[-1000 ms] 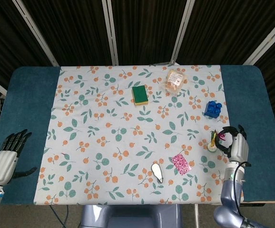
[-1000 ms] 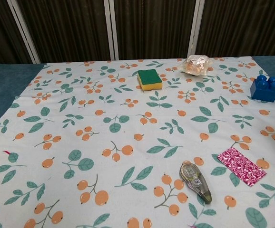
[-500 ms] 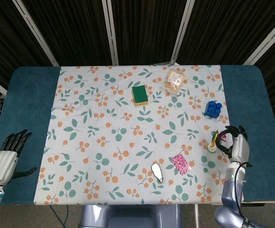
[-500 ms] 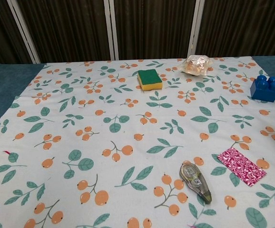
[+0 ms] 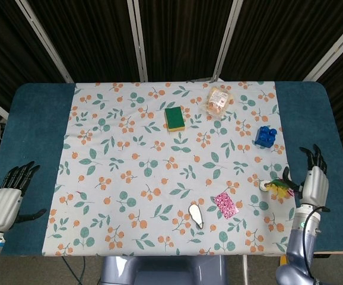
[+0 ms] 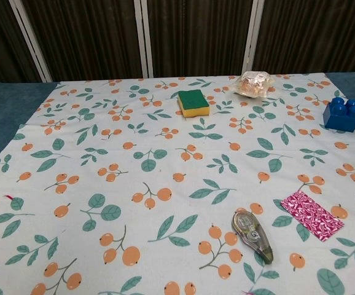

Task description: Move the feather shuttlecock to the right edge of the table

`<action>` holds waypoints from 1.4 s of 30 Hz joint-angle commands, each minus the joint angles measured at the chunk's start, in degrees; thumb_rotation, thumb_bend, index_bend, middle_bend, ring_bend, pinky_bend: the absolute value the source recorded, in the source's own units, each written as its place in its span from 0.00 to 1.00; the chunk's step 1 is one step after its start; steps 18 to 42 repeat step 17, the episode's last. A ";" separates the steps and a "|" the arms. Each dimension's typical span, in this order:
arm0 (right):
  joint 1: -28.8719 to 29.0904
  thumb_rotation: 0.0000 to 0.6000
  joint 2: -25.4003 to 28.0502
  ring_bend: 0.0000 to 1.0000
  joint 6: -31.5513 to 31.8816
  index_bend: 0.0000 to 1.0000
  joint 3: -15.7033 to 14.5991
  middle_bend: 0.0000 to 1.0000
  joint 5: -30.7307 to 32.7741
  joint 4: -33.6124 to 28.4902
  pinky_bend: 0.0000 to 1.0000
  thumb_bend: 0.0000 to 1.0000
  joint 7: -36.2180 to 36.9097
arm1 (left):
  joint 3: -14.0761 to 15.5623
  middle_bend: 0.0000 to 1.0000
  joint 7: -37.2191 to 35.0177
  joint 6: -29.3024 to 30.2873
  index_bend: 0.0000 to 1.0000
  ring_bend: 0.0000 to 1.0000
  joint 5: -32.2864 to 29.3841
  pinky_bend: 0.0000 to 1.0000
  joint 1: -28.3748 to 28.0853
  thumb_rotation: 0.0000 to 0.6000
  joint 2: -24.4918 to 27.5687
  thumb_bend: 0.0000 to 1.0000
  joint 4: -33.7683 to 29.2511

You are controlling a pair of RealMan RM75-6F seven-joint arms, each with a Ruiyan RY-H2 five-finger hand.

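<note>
The feather shuttlecock (image 5: 276,186) lies on its side at the right border of the patterned cloth (image 5: 130,148), cork base toward the left, feathers toward my right hand (image 5: 314,181). In the chest view only its white base shows at the right frame edge.

My right hand is spread, fingers apart, holding nothing; its thumb side sits just beside the feathers. Whether it touches them, I cannot tell. My left hand (image 5: 5,199) is also spread and empty, over the blue strip at the near left of the table (image 5: 35,119).

Risks I judge from here:
- The shuttlecock is on the cloth, not yet on the bare blue strip at the right edge. Stopping now may leave the task short.
- Lying down, it can roll on its cork base if I nudge it.
- A regrasp on the feathers may crush them or flick it off the table.
</note>
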 commanded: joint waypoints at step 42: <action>-8.20 1.00 20.29 0.00 -3.20 0.03 -20.89 0.00 -31.47 3.62 0.00 0.02 -4.71 | 0.45 0.00 5.40 0.45 0.00 0.00 1.18 0.00 -0.01 1.00 0.72 0.07 1.52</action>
